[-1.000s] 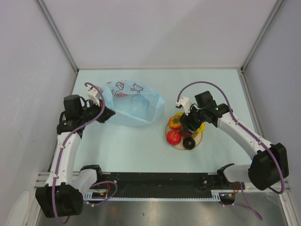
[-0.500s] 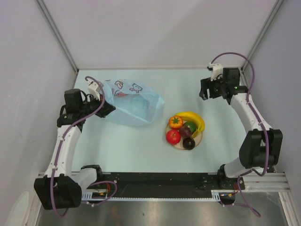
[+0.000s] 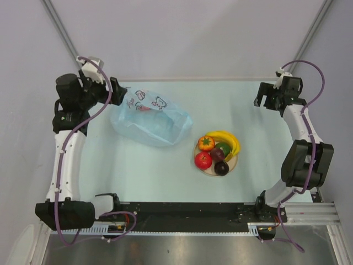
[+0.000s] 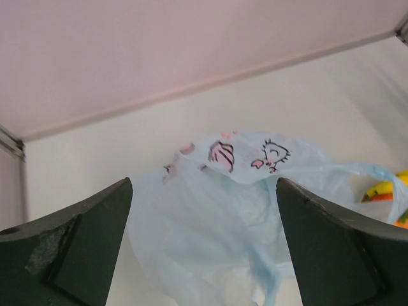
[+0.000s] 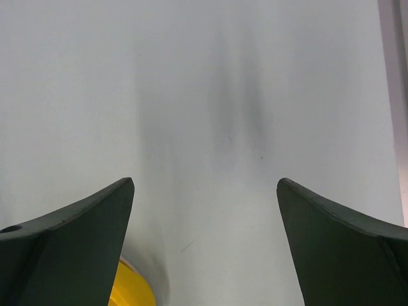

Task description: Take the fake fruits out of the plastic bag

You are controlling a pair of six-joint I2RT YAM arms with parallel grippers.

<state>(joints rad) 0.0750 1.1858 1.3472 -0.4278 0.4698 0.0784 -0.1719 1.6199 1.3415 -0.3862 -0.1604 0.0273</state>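
Pale mint tabletop (image 3: 138, 165), white walls (image 3: 187, 38). My left gripper (image 4: 204, 185) and right gripper (image 5: 205, 182) both gaped empty. The light-blue crinkly plastic bag (image 3: 154, 124) lay just beyond the left jaws; 6 glossy plastic fruits (image 3: 204, 160) sat on a round tan plate (image 3: 209, 171).

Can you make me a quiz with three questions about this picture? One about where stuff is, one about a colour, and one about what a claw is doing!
1. Where are the fake fruits?
A) inside the plastic bag
B) on the round plate
C) in a claw

2. What colour is the plastic bag?
A) light blue
B) green
C) black

3. How is the left claw?
A) shut on a fruit
B) shut on the bag
C) open, holding nothing

Answers:
1 B, they sit heaped on the plate.
2 A, it is see-through pale blue.
3 C, its fingers stand wide apart, gripping nothing.
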